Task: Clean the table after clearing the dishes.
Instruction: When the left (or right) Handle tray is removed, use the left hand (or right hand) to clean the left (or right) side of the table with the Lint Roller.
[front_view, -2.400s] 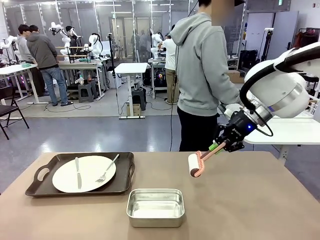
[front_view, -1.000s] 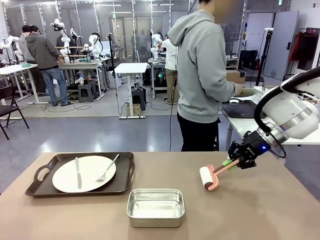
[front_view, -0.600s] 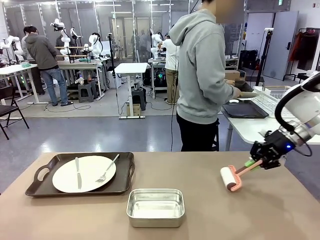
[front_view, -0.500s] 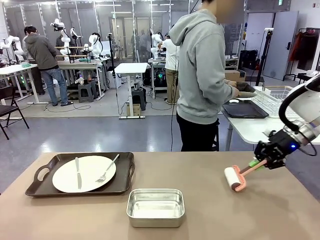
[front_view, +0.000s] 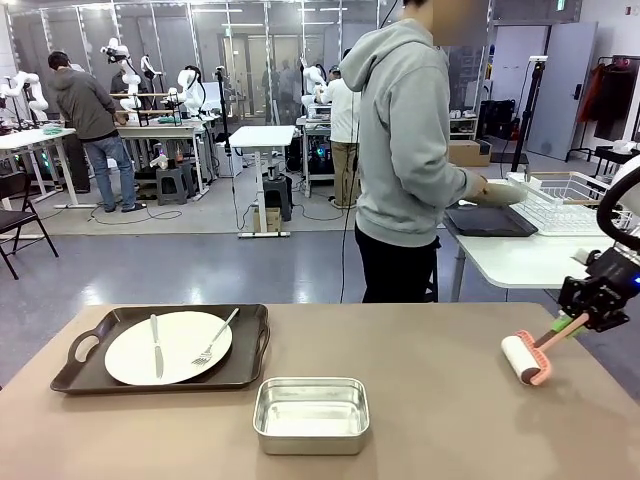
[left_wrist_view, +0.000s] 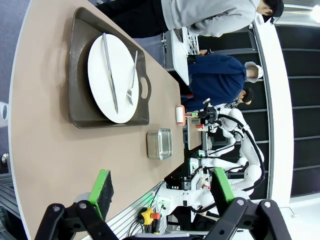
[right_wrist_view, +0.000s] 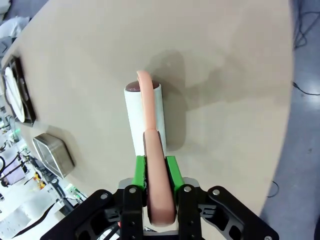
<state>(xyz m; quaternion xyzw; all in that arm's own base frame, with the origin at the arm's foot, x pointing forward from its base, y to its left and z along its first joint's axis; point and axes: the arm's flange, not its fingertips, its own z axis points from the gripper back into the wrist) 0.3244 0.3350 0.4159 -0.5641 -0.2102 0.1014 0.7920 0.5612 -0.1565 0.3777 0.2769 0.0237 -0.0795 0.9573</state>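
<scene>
The right gripper (front_view: 566, 322) was clamped on the pink handle of a lint roller (front_view: 524, 358). In the right wrist view the green pads of that gripper (right_wrist_view: 155, 172) pressed the handle from both sides, and the white roll of the roller (right_wrist_view: 134, 117) lay on the table (right_wrist_view: 225, 60) straight ahead of the fingers, seemingly touching it.

The roller sat near the right edge of the table (front_view: 430, 430), well apart from the dishes at the left. The left gripper (left_wrist_view: 161, 175) hung above the table with its fingers spread wide and nothing between them.

The table top was plain tan-brown and matte. A person (front_view: 405, 150) in a grey hooded top stood beyond the far edge, turned toward a white side table (front_view: 520, 262) carrying a wire rack (front_view: 565, 210) (one hand (front_view: 488, 190) was held near the rack; we could not tell what it held). Other people stood at benches farther back.

Containers:
- A dark brown tray (front_view: 262, 330) with handles held one white plate (front_view: 180, 335), with a knife (front_view: 156, 346) and a fork (front_view: 215, 338) on it.
- Just beside the tray's near right corner stood a metal pan (front_view: 310, 441); we saw nothing inside it.
</scene>
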